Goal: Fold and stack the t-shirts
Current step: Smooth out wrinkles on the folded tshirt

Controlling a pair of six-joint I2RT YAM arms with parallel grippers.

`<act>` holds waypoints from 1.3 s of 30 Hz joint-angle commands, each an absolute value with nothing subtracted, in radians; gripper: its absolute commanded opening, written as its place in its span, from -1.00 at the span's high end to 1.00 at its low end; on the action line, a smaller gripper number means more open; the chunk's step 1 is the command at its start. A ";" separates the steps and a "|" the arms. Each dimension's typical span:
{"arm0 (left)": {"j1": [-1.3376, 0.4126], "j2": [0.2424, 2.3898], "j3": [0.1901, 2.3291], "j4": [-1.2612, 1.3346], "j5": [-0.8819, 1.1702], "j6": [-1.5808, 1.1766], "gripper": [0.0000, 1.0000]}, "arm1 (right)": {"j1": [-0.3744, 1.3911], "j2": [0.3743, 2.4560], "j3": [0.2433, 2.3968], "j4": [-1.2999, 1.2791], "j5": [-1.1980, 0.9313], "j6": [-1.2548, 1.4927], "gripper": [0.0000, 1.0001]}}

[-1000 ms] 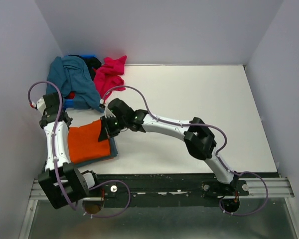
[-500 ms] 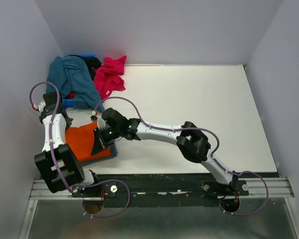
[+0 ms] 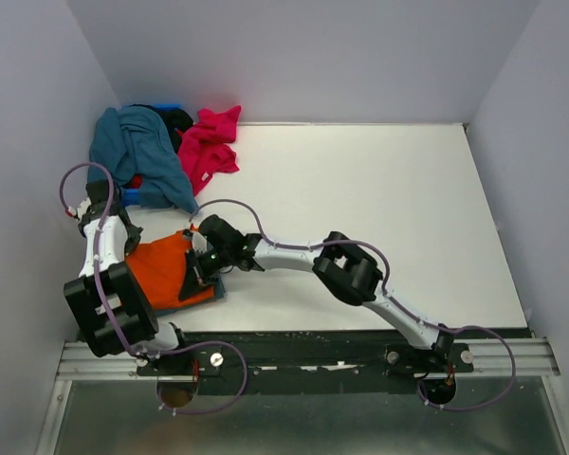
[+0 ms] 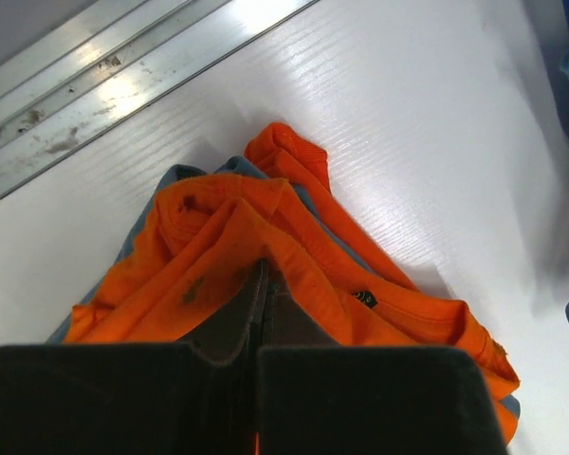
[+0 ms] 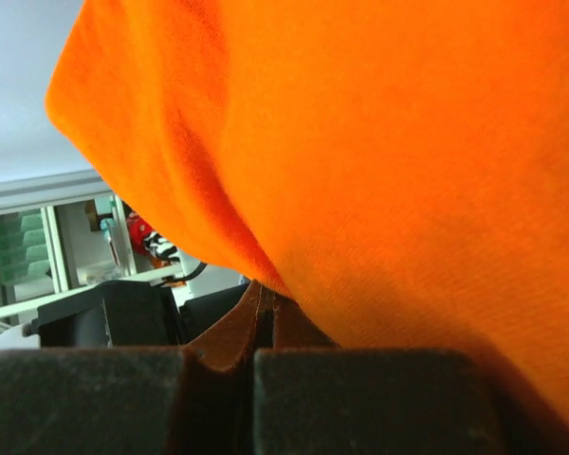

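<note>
The bright orange t-shirt (image 3: 161, 270) lies folded on the slate blue-grey t-shirt (image 3: 214, 287) at the table's near left. My left gripper (image 3: 123, 248) is shut on the orange shirt's far left edge; in the left wrist view the orange cloth (image 4: 266, 237) bunches at the closed fingertips, with the blue-grey shirt (image 4: 175, 175) showing beneath. My right gripper (image 3: 201, 268) is shut on the orange shirt's right edge; orange cloth (image 5: 379, 152) fills the right wrist view. The teal t-shirt (image 3: 137, 152) and the magenta-pink t-shirt (image 3: 209, 142) lie heaped at the far left.
A blue bin (image 3: 133, 196) and a dark garment (image 3: 177, 118) sit under the heap by the left wall. The metal rail (image 3: 303, 355) runs along the table's near edge, also seen in the left wrist view (image 4: 123, 85).
Both grippers have moved lower. The right gripper has also moved nearer.
</note>
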State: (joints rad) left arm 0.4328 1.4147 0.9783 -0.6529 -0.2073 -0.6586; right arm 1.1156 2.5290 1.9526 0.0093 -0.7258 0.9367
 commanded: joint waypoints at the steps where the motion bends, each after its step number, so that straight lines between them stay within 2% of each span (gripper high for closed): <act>1: 0.440 1.442 0.921 -0.578 -0.154 -0.739 1.00 | 1.100 2.510 1.904 0.044 -0.739 0.950 0.99; 6: 0.440 1.462 0.985 -0.606 -0.167 -0.707 1.00 | 1.101 2.428 1.875 0.028 -0.723 0.899 0.99; 18: 0.448 1.384 1.108 -0.775 -0.431 -0.660 1.00 | 1.095 2.313 1.822 -0.035 -0.684 0.831 0.99; 24: 0.448 1.359 1.042 -0.749 -0.405 -0.661 1.00 | 1.083 2.292 1.796 -0.048 -0.643 0.834 0.99; 31: 0.448 1.509 1.092 -0.747 -0.359 -0.655 1.00 | 1.085 2.322 1.761 -0.051 -0.624 0.858 0.99; 39: 0.465 1.620 1.152 -0.773 -0.365 -0.631 1.00 | 1.072 2.260 1.704 -0.060 -0.568 0.816 0.99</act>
